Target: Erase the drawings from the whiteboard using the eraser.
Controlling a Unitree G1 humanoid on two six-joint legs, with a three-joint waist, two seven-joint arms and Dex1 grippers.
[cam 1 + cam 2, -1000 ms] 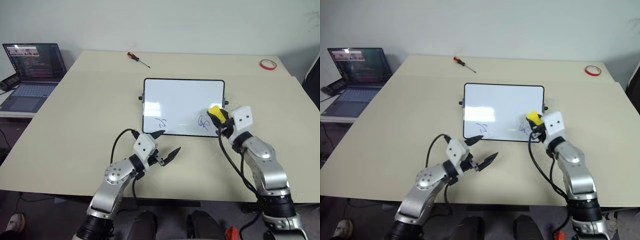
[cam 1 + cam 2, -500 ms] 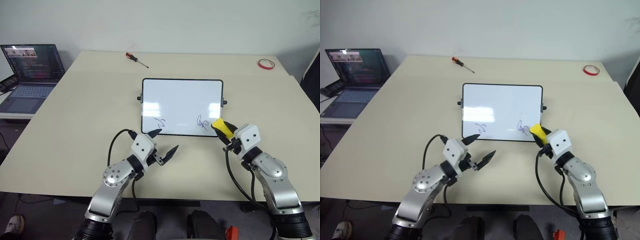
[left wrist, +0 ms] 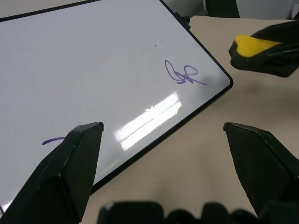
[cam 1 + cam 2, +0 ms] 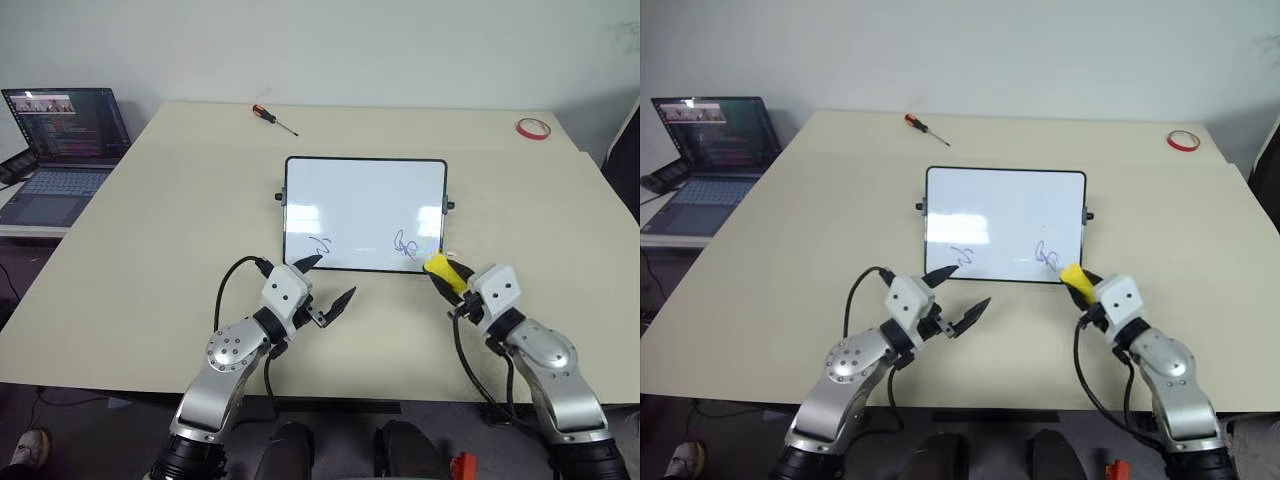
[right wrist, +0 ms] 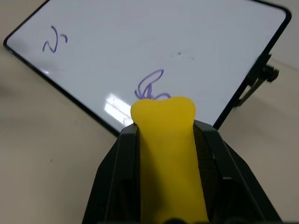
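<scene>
While the right gripper point(image 4: 447, 277) stays clamped on the yellow eraser point(image 4: 440, 270) just off the whiteboard's point(image 4: 364, 205) five o'clock corner, two blue drawings point(image 4: 404, 244) sit along its near edge; left gripper point(image 4: 326, 283) hovers fingers apart at seven o'clock

Bright, even indoor light

Overhead lamps leave white glare patches on the whiteboard point(image 4: 365, 212) (strongest near its lower left); shadows on the counter point(image 4: 150, 250) stay soft, near fingers point(image 3: 56, 186) blur.

Head stereo pair looks fwd/down over whole table point(image 4: 150, 250); wrist cams sit close, low, both sharing whiteboard point(image 5: 187, 42) near-right corner w/ scribble point(image 3: 182, 74).
</scene>
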